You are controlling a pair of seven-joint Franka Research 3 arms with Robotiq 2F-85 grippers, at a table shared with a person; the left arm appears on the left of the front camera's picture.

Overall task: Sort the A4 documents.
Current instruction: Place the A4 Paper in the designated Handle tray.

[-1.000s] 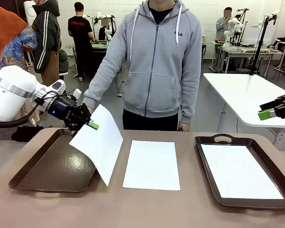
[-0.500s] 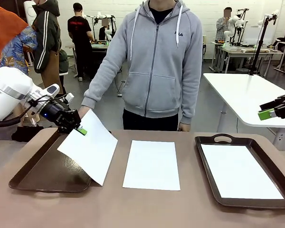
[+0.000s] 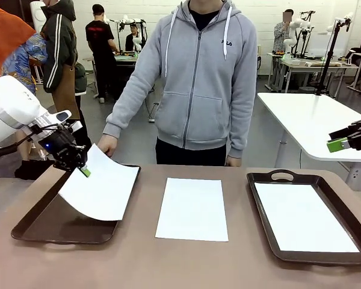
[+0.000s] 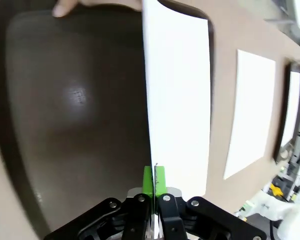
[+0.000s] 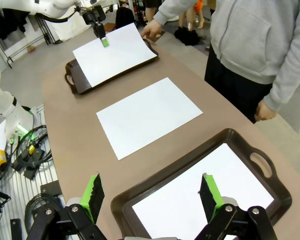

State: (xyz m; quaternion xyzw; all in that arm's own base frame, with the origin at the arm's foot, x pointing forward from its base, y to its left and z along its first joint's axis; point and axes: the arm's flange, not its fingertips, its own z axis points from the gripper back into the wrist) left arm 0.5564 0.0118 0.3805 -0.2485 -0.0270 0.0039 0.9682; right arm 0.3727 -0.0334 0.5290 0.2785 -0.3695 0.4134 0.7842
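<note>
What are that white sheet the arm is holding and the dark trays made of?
The held sheet looks like thin matte paper: it curves and sags from the left gripper. The left tray and right tray look like dark brown moulded plastic, perhaps lacquered: semi-glossy, with soft reflections and rounded rims.

Bright, even overhead room light, shadows soft. White paper is near blown out, esp. the held sheet in left wrist view, which is flat white. Soft glare patch on the glossy left tray. Front view sharp, far background a bit soft. Both wrist views wide-angle: the table edge bows slightly, corners stretch, and the top edge of left wrist view is blurry.
</note>
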